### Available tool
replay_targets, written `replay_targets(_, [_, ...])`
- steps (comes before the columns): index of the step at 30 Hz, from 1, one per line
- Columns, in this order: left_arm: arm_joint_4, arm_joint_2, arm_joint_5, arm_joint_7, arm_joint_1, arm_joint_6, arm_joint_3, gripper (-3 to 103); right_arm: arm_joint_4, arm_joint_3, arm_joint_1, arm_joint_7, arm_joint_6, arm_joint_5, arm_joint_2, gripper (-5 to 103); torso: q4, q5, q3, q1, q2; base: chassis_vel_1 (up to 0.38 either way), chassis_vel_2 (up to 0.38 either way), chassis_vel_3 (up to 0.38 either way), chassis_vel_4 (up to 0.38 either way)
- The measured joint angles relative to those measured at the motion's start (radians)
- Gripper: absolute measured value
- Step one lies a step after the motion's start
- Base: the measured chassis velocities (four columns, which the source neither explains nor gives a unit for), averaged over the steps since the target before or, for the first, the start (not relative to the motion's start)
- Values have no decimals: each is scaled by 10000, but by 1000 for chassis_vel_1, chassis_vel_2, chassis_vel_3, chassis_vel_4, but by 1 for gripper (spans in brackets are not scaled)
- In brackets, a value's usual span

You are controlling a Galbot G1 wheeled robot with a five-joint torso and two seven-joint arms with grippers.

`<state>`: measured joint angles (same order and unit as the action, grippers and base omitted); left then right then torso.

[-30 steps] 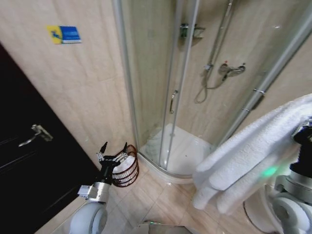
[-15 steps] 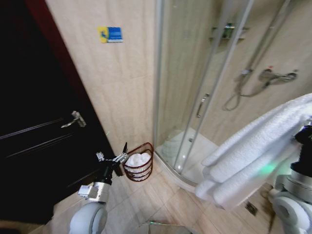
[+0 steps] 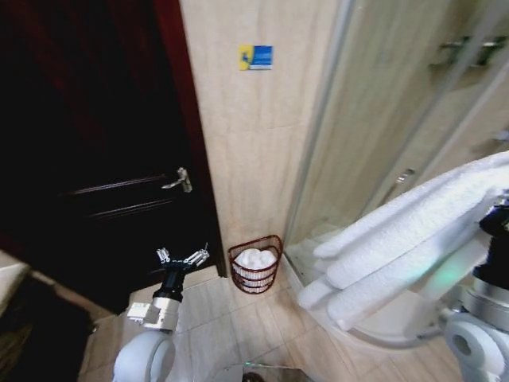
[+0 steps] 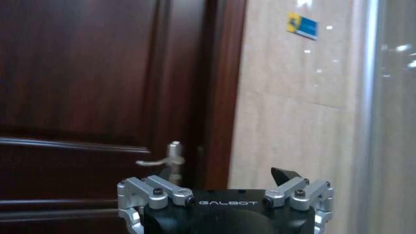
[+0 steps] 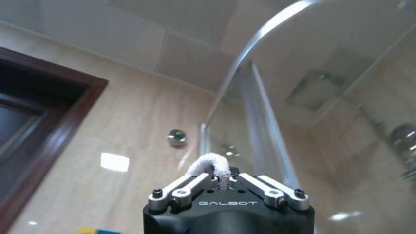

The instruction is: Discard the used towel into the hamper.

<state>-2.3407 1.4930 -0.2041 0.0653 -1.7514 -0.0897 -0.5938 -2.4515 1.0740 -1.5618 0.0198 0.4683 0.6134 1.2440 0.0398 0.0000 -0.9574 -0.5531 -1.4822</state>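
The right gripper point(image 5: 224, 184) is pinching a fold of the thick white folded towel point(image 3: 406, 243), which is hanging in rolls on the right, up above the beige tiled floor point(image 3: 231, 330). The left gripper point(image 3: 182, 259) is hovering low on the left with its fingers spread and empty, in front of the dark wooden door point(image 3: 95, 159). The small reddish-brown open-weave hamper point(image 3: 256, 270) is sitting on the floor against the beige wall point(image 3: 254, 143), between the door and the glass shower enclosure point(image 3: 382, 135), with white cloth inside.
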Motion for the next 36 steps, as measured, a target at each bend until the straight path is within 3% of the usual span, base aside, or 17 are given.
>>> replay_targets(14, [0,0,0,0,-1,0,0,100,125,-97,33,210,8,-38,19,3,5,0,0,-1,0,111,113,106,107])
replay_targets(19, [0,1,0,0,0,0,0,100,127,-148,70,226,-200,-84,-35,3,-4,1,0,-1,0,0,0,0,0])
replay_targets(36, [0,0,0,0,-1,0,0,100,232,-271,137,418,-249,-139,-72,3,2,2,1,2,-1,-37,43,37,-42])
